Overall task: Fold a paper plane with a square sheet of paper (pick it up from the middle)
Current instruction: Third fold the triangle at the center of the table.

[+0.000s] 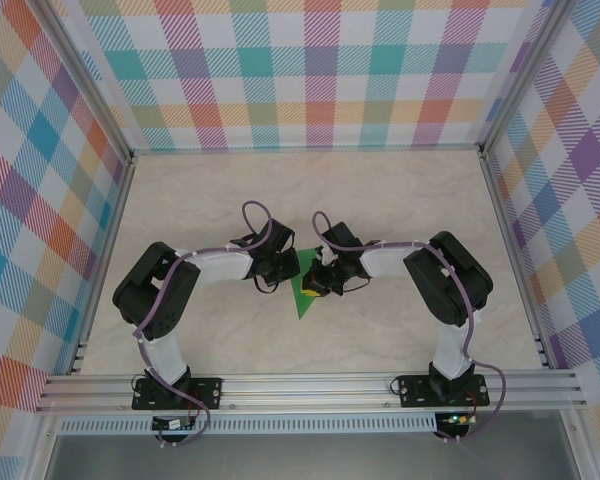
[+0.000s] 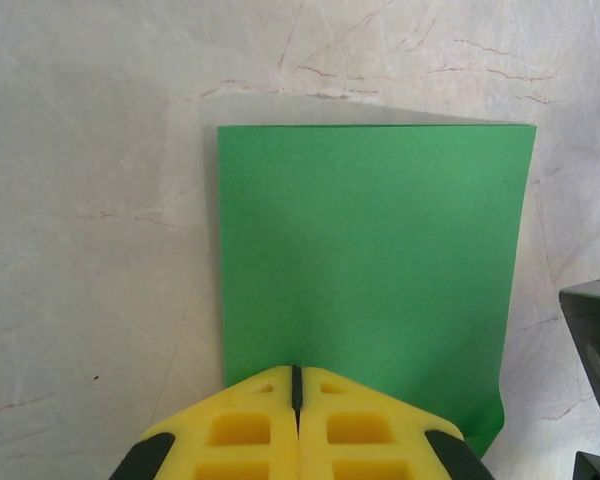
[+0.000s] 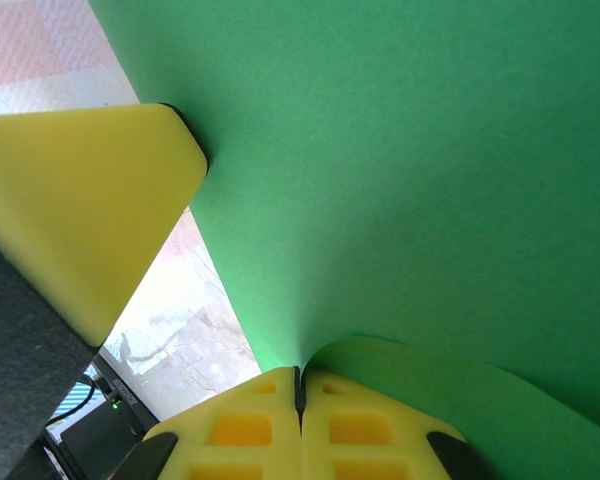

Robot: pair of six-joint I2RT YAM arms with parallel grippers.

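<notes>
Centrally, left tool (image 2: 296,372) and right tool (image 3: 298,373) pinch paper (image 2: 370,270) edges.

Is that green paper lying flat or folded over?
Bent, not flat: the green paper curls over at the right gripper pinching it; whether creased, cannot tell.

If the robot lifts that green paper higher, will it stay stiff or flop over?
Probably floppy: the green paper curls softly where the right gripper pinches it. It looks thin, so it is likely light to lift. In front of the left gripper it looks flat, so holding it from two sides may steady it.
</notes>
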